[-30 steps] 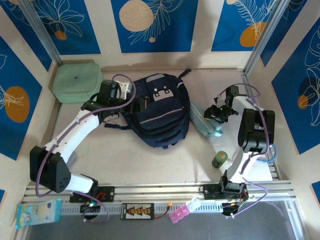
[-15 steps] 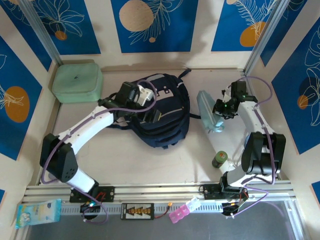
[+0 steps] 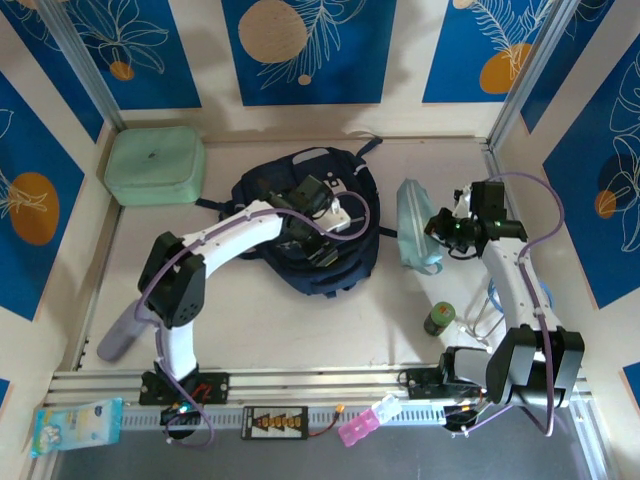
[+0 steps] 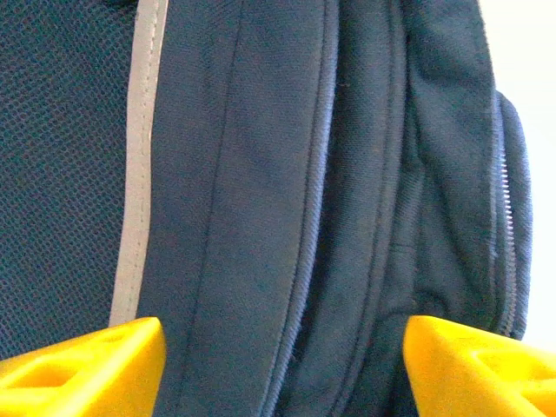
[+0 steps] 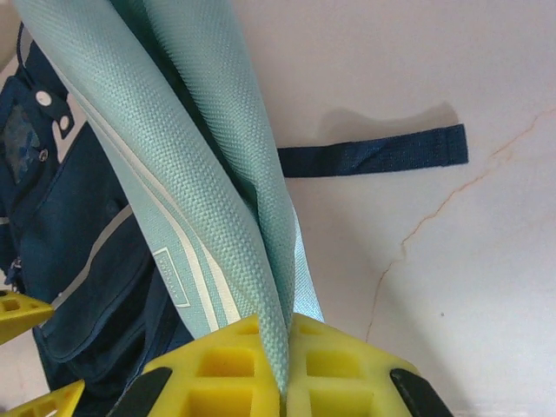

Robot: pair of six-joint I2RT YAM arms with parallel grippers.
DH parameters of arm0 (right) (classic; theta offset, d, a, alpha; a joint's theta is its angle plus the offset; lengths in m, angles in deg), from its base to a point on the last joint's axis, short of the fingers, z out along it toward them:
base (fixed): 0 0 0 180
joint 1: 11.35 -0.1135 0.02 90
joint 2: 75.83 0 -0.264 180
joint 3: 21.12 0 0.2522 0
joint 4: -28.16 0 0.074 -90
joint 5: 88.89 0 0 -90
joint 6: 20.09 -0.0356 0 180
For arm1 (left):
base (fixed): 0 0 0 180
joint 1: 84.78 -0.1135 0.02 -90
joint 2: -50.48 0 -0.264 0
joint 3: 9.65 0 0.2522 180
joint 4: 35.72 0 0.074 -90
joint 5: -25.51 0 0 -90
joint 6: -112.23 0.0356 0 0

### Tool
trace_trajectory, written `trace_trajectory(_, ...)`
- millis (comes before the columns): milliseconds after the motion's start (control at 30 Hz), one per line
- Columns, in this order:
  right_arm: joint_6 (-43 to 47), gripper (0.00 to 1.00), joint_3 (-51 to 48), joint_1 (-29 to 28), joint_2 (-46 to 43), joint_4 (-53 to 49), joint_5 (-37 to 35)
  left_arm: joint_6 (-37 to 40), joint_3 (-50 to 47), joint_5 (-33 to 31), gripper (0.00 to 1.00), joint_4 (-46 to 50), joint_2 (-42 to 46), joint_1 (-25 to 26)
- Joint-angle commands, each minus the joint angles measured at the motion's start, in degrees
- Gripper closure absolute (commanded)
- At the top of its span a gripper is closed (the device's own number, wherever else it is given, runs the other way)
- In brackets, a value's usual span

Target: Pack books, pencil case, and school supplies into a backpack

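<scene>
The navy backpack (image 3: 300,255) lies flat mid-table. My left gripper (image 3: 325,228) is down over its lower middle part. In the left wrist view the gripper (image 4: 282,373) is open, its yellow fingertips (image 4: 87,365) wide apart astride a fold of backpack (image 4: 261,174) fabric beside a zip seam. My right gripper (image 3: 442,235) is shut on the lower edge of the pale-blue pencil case (image 3: 413,235), which stands on edge just right of the backpack. Up close, the gripper (image 5: 287,347) pinches the pencil case (image 5: 200,165), with the backpack (image 5: 78,234) to its left. The books are hidden.
A mint-green boxy case (image 3: 155,165) sits at the back left. A small green bottle (image 3: 438,320) stands near the right arm's base. A greyish long object (image 3: 120,335) lies front left. A loose backpack strap (image 5: 373,156) stretches across the table behind the pencil case.
My left arm swung right across the backpack and its jaws narrowed. My right gripper closed on the pencil case and turned it up on edge, shifting slightly right.
</scene>
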Motion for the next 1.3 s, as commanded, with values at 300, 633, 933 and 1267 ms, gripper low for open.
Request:
trace_trajectory(300,-4.08,1.00,-1.47,-0.18,-1.01,1.69,2.23,4.65,7.93,-8.32,0.44,5.98,-7.17,0.63)
trace_trajectory(633,-4.09,1.00,-1.15,-0.18,-1.14,2.00,2.16,5.05,6.56,-13.96,0.71,1.43,-4.52,1.49)
trace_trajectory(933,-4.88,1.00,-2.56,0.08,-3.85,3.25,1.66,4.37,-0.06,-10.91,0.99,-8.44,6.35,1.53)
trace_trajectory(1267,-7.62,1.00,-5.34,-0.45,-6.71,4.32,4.28,-0.96,1.97,-10.14,1.00,-11.65,12.94,1.49)
